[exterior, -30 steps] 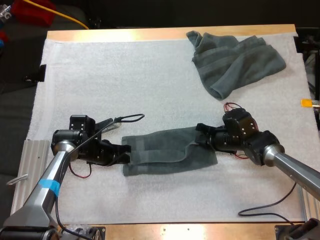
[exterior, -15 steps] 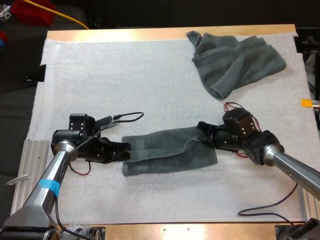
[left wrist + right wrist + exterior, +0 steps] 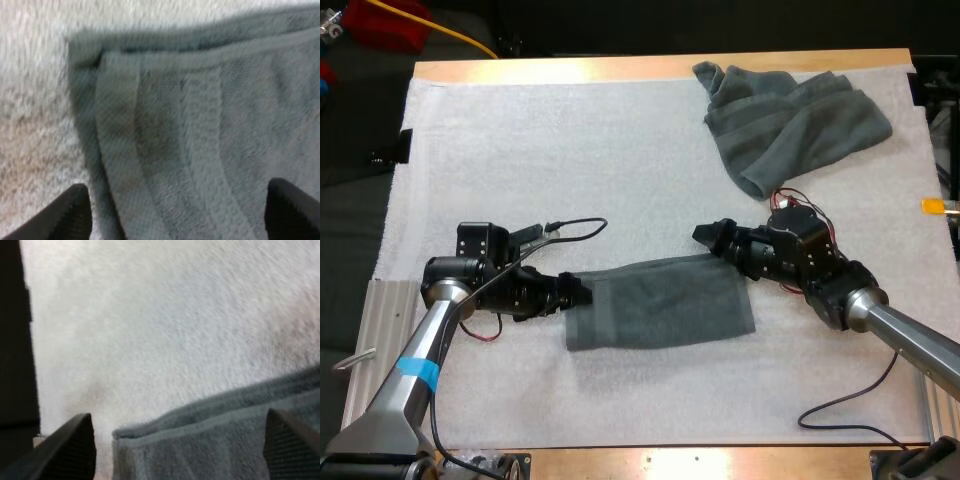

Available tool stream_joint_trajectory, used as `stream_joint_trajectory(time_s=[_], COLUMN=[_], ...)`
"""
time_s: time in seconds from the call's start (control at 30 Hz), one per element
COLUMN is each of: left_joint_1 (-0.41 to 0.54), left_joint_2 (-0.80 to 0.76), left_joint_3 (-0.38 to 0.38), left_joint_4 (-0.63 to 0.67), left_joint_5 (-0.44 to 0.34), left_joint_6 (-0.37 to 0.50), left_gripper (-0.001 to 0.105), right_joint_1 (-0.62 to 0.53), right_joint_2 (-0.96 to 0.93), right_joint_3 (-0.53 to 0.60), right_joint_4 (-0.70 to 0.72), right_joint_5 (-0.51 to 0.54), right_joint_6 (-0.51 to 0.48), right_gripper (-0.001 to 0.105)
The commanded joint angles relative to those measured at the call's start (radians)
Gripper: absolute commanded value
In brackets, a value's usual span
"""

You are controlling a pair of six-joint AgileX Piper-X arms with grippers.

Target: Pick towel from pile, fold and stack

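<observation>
Since a second ago, the right gripper (image 3: pixel 707 235) has let go of the folded towel (image 3: pixel 665 300) and come back off it, and it now hangs just past the towel's far right corner with its fingers (image 3: pixel 70 447) apart and nothing between them; the flap it had been carrying now lies flat, so the towel is a smooth rectangle. At the other end, the left gripper (image 3: pixel 582 293) has eased slightly away and sits at the towel's left edge, its two fingers (image 3: pixel 67 215) spread wide and clear of the cloth, with the towel's hemmed edge showing between them in the left wrist view. The folded towel lies on the white mat (image 3: pixel 520 150) near the middle of the table (image 3: pixel 620 68), between the two grippers. A crumpled towel (image 3: pixel 795 120) rests well apart at the mat's far right corner.
</observation>
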Motion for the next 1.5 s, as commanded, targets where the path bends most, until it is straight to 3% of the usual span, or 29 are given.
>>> stream_joint_trajectory(time_s=[0.0, 0.3, 0.67, 1.1, 1.47], left_joint_1=[-0.001, -0.001, -0.001, -0.001, -0.001], left_joint_2=[-0.001, -0.024, -0.230, -0.487, -0.678], left_joint_3=[-0.024, -0.122, -0.124, -0.124, -0.124], left_joint_4=[0.003, 0.113, 0.165, 0.310, 0.437], left_joint_5=[0.004, 0.004, 0.004, 0.010, 0.055], left_joint_6=[0.016, 0.084, 0.097, 0.095, 0.079], left_gripper=[0.069, 0.069, 0.069, 0.069, 0.069], right_joint_1=[-0.007, -0.007, -0.007, -0.007, -0.007], right_joint_2=[0.000, 0.000, -0.054, -0.270, -0.426], right_joint_3=[-0.007, -0.007, -0.007, -0.007, -0.007], right_joint_4=[-0.015, -0.011, 0.061, 0.353, 0.542], right_joint_5=[-0.002, -0.094, -0.208, -0.174, -0.116], right_joint_6=[-0.011, -0.071, -0.084, -0.240, -0.291], right_gripper=[0.069, 0.069, 0.069, 0.069, 0.069])
